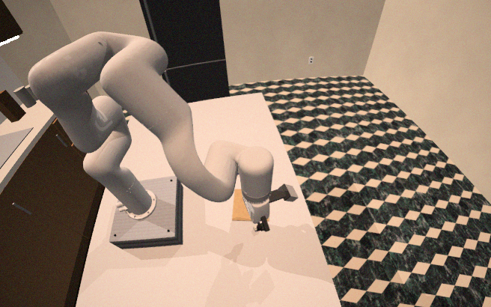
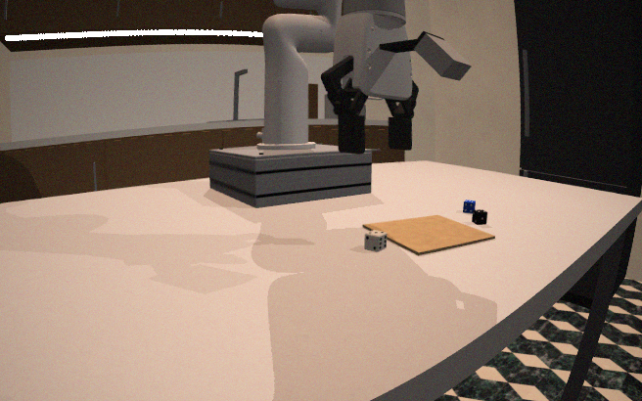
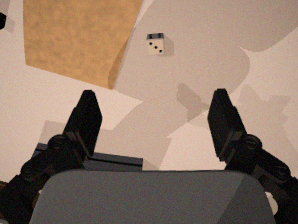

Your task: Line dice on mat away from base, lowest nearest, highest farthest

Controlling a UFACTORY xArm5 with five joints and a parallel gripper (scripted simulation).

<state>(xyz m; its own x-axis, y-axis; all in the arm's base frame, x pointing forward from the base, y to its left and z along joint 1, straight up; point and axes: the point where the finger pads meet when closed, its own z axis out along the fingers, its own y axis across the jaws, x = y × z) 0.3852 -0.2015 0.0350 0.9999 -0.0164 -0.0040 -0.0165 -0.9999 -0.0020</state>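
Observation:
A tan square mat (image 2: 431, 234) (image 3: 80, 23) (image 1: 239, 210) lies flat on the table. A white die (image 2: 375, 241) (image 3: 156, 43) stands on the table just off the mat's near corner. A blue die (image 2: 469, 205) and a black die (image 2: 480, 216) stand on the table just beyond the mat's far edge; the black die (image 3: 1, 20) barely shows at the left edge of the wrist view. My gripper (image 2: 376, 142) (image 3: 154, 103) (image 1: 262, 225) is open and empty. It hangs well above the table, roughly over the white die. The white die shows three pips in the wrist view.
The robot's grey base block (image 1: 150, 213) (image 2: 289, 173) stands on the table behind the mat. The table's right edge (image 2: 563, 289) runs close to the mat, with checkered floor (image 1: 374, 150) below. A dark cabinet (image 2: 577, 88) stands at the back right.

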